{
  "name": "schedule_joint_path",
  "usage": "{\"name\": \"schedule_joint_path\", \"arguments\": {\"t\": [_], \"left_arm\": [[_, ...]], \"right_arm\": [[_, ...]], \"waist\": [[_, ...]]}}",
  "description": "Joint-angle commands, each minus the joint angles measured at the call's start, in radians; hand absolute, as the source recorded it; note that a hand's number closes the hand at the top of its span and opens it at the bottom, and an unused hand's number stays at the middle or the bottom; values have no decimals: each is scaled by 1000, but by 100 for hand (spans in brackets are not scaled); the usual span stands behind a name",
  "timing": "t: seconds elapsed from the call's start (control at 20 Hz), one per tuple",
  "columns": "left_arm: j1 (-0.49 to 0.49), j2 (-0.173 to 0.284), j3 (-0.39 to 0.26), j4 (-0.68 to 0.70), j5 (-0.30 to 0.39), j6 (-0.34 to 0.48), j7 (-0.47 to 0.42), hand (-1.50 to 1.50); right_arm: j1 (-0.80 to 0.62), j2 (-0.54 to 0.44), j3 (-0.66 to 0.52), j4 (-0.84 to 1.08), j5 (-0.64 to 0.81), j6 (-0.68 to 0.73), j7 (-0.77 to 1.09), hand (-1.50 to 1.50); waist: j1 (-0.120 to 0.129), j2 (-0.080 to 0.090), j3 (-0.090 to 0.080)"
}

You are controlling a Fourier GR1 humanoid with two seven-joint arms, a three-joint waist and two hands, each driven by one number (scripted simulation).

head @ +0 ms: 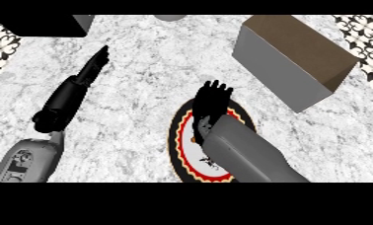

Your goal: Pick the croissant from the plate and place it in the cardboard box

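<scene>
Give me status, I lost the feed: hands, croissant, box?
Right hand curled over plate. Croissant hidden, grasp unconfirmed. Left hand open, resting. Cardboard box beyond plate, nothing between.

Bare table [146,71] lies between the plate [178,140] and the cardboard box [291,61]; only the box's grey wall stands ahead.

Seen steeply from above: a table [146,71] of pale, grey-veined marble filling nearly the whole view. At the far left corner, a black block [40,25] with a grey face [84,21] beside it. At the far edge near the middle, part of a grey rounded thing [169,17], perhaps a vessel, cut off by the frame. Along both side edges, strips of black-and-white patterned tile [357,34]. Even, flat light, with no strong shadows.
</scene>
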Motion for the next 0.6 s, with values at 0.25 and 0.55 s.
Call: {"name": "schedule_joint_path", "arguments": {"t": [0.25, 0.55], "left_arm": [[3, 22, 37, -17, 13, -24, 11, 0], [24, 2, 36, -34, -6, -17, -7, 0]], "right_arm": [[29, 24, 12, 36, 21, 25, 250, -150], [89, 24, -23, 99, 67, -47, 147, -150]], "waist": [[-12, -5, 0], [-11, 1, 1]]}}
